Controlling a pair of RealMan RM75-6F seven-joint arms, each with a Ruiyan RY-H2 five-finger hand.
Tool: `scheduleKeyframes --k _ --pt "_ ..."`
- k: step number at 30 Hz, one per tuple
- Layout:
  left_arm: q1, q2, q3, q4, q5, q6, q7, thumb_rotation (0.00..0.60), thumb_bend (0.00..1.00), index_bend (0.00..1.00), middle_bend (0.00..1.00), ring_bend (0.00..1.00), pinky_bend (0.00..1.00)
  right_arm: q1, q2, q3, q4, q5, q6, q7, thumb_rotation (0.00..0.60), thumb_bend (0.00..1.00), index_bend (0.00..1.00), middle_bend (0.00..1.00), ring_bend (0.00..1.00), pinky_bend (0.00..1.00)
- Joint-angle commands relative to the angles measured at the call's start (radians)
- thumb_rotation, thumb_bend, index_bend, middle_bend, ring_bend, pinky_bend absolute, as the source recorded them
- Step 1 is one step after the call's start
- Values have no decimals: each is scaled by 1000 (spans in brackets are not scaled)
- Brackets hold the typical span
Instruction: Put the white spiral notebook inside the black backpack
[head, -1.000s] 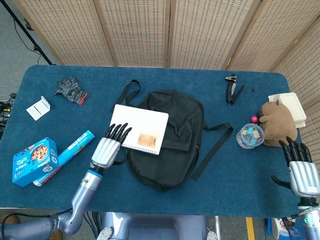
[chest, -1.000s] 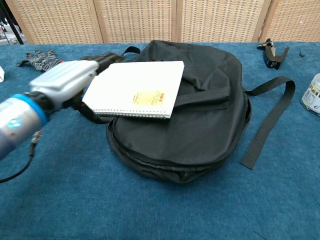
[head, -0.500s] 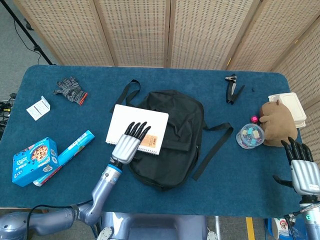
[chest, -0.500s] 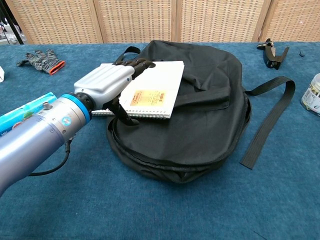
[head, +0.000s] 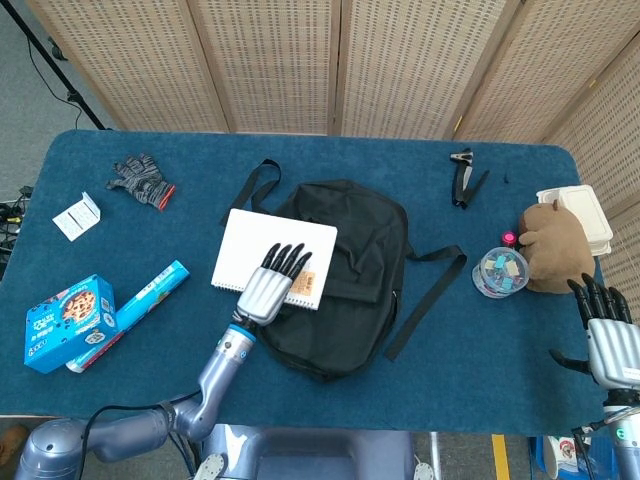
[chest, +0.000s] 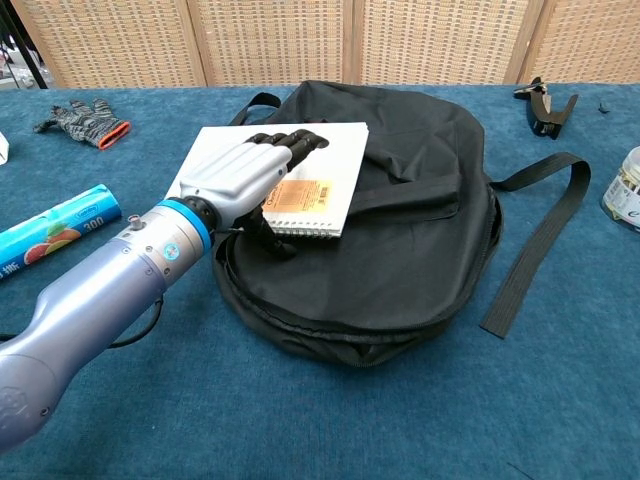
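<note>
Left robot hand (chest: 243, 170) lay over the notebook (chest: 330, 160), fingers (chest: 295, 141) extended flat over the cover, thumb hanging below the spiral edge; likely placed to take that edge, nothing yet gripped. Notebook sat centre-left of frame, resting on the backpack's (chest: 400, 250) top, one corner overhanging the counter (chest: 300, 420). Backpack looked unzipped, its flap lying loose over the opening. Right robot hand (head: 608, 335), lower right of the head view, idle, fingers apart.

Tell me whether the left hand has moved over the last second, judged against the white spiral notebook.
Yes. The left hand has moved rightward, from the white spiral notebook's left edge to above its cover, near the orange label.
</note>
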Motion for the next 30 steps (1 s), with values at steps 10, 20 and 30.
scheduleKeyframes --k 10,20,30 --pt "-44 -71 9 188 57 81 -68 600 276 0 0 7 119 0 5 -4 -6 2 -7 1 600 0 0 0 0 0" --pt "-67 -77 34 289 98 104 -135 600 377 111 55 165 275 2 9 -7 -13 -1 -13 3 600 0 0 0 0 0" --pt "-28 -54 72 359 149 226 -233 600 467 454 363 406 524 5 13 -18 -26 -11 -21 -8 600 0 0 0 0 0"
